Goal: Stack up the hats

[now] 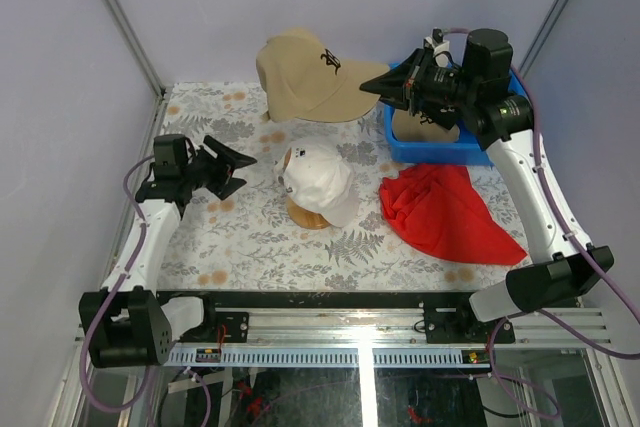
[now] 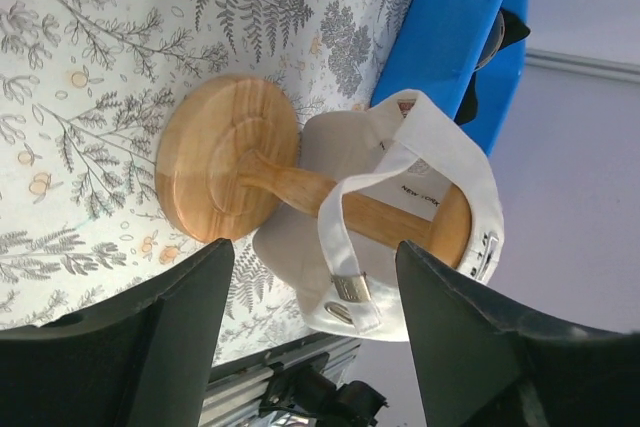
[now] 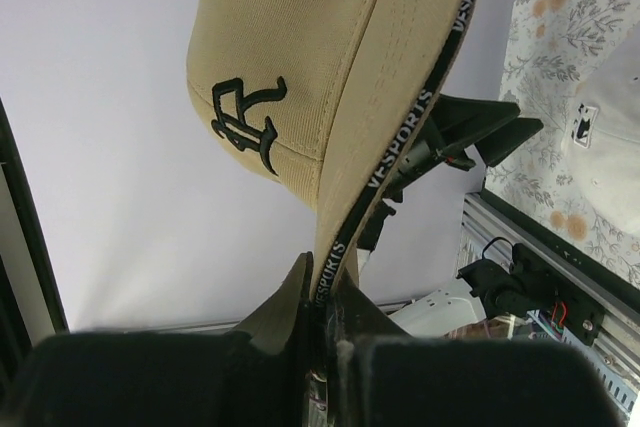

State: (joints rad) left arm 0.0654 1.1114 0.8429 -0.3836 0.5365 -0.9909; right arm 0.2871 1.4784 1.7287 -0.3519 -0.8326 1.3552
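The right gripper [image 1: 385, 85] is clenched on the brim of a tan cap [image 1: 305, 77], lifted over the far desk [image 1: 230, 247]. It looks light, with a floppy crown, so the stiff brim is the best hold. The white cap [image 1: 320, 179] sits on the stand [image 1: 308, 217] mid-desk, and the left gripper [image 1: 238, 172] gapes empty beside it.

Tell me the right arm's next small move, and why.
Probably move the right gripper so that the tan cap it pinches by the brim comes over the white cap on the wooden stand. The tan cap is held up farther back than the stand, and the white one sits crown up as a base. The left gripper is open beside it.
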